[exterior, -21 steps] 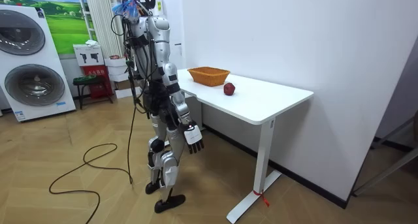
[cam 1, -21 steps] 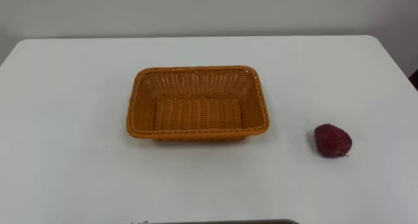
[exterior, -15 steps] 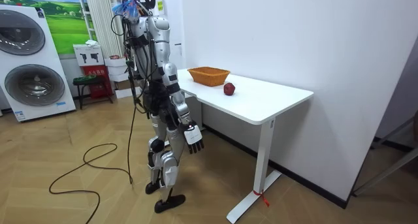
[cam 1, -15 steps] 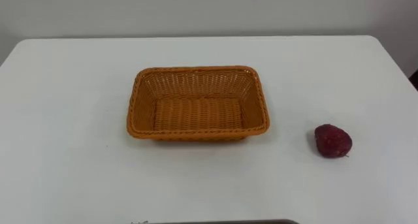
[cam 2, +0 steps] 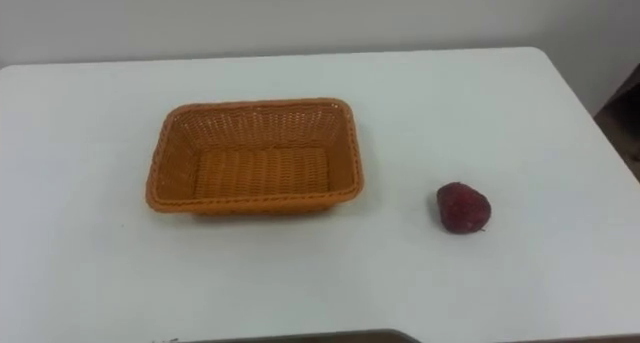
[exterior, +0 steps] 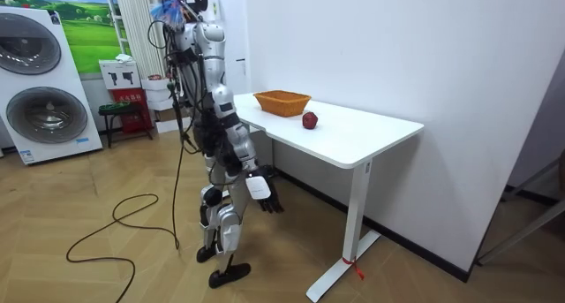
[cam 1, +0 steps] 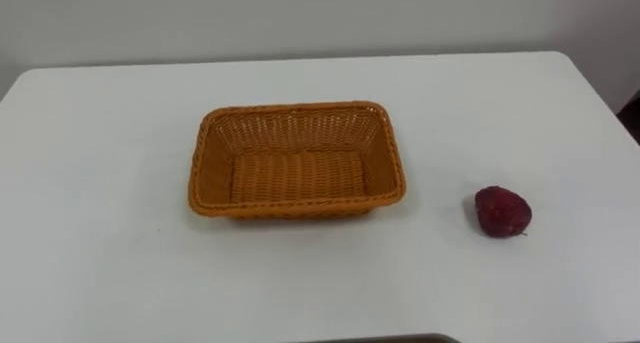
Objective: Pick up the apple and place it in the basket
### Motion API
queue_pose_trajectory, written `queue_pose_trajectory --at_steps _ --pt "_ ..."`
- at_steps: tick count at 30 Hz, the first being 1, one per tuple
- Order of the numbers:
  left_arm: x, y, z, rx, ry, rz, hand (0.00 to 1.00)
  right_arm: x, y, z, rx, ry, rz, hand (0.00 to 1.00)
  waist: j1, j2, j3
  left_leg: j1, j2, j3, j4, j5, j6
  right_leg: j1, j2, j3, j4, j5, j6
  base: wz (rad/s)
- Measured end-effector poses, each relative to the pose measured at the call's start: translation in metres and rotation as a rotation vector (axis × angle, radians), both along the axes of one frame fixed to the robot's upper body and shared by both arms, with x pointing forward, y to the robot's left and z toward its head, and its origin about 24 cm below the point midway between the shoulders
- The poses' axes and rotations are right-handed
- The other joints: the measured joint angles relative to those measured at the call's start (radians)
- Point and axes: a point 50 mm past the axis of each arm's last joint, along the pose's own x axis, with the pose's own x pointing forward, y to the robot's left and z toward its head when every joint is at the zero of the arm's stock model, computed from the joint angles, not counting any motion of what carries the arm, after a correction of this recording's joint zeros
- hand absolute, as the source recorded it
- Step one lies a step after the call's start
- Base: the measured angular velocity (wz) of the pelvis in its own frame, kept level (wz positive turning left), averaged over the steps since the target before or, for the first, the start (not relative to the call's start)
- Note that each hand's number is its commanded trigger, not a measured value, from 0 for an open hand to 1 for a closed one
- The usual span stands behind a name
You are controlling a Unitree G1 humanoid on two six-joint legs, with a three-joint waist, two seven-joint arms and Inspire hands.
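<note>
Standing at the counter (cam 1: 100, 263) edge, you've got the right hand (exterior: 262, 191) low by the thigh, fingers loose, holding nothing. The apple (cam 1: 502, 211) sits on it, right of the empty basket (cam 1: 296, 207), well apart. Careful: it's round, so a clumsy nudge could roll it off your side.

- No writing, number or sign is legible anywhere.
- In the room view, a white box (exterior: 117, 73) beside the washing machine (exterior: 40, 91) bears dark marks, too small to read.
- The red box (exterior: 130, 98) under it carries pale print, likewise too small to read.
</note>
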Motion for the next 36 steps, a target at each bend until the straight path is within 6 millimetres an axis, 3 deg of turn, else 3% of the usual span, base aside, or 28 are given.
queue_pose_trajectory --at_steps 6,14,19,21,25,28,33,36 --pt "-0.011 0.012 0.004 0.054 -0.01 0.041 0.0 0.021 -0.032 0.022 -0.082 -0.156 -0.436 0.0 -0.009 -0.001 -0.0013 0.0 0.001 0.013 0.006 0.0 0.0 -0.003 0.001 0.009 0.006 0.0 0.0 -0.04" --pt "-0.021 0.018 0.007 0.087 -0.001 0.056 0.0 0.051 -0.058 0.057 -0.222 -0.174 -0.613 0.0 -0.021 -0.003 -0.0083 -0.018 0.001 0.017 0.01 0.0 0.001 -0.026 0.001 0.018 0.017 0.001 0.001 -0.03" --pt "-0.023 0.02 0.009 0.107 -0.008 0.049 0.0 0.081 -0.077 0.109 -0.453 -0.216 -0.583 0.0 -0.033 -0.002 -0.01 -0.043 0.0 0.016 0.013 0.002 0.003 -0.057 -0.002 0.013 0.032 0.001 0.001 -0.01" --pt "-0.022 0.02 0.009 0.115 -0.004 0.012 0.0 0.091 -0.087 0.136 -0.657 -0.204 -0.532 0.0 -0.029 -0.008 -0.013 -0.05 -0.001 0.016 0.023 0.002 0.003 -0.06 -0.003 0.01 0.033 0.001 0.001 0.02" --pt "-0.019 0.019 0.009 0.105 0.002 -0.032 0.0 0.106 -0.088 0.18 -0.943 -0.286 -0.464 0.0 -0.019 -0.016 -0.0142 -0.053 0.001 0.016 0.022 0.002 0.003 -0.065 -0.001 0.014 0.032 0.001 0.001 0.0" --pt "-0.016 0.017 0.008 0.098 -0.001 -0.048 0.0 0.118 -0.078 0.213 -1.164 -0.383 -0.389 0.0 -0.001 -0.015 -0.0158 -0.06 0.003 0.02 0.022 0.002 0.003 -0.075 0.001 0.019 0.032 0.001 0.0 -0.06" --pt "-0.01 0.012 0.006 0.084 -0.002 -0.087 0.0 0.139 -0.053 0.233 -1.296 -0.503 -0.205 0.0 0.019 -0.017 -0.0158 -0.06 0.003 0.022 0.018 0.002 0.003 -0.079 0.001 0.021 0.032 0.001 0.0 -0.01" --pt "-0.001 0.01 0.006 0.082 -0.018 -0.118 0.0 0.152 -0.037 0.232 -1.306 -0.566 -0.035 0.0 0.035 -0.023 -0.0123 -0.061 0.004 0.021 0.019 0.002 0.003 -0.077 0.001 0.019 0.03 0.001 0.0 0.01"
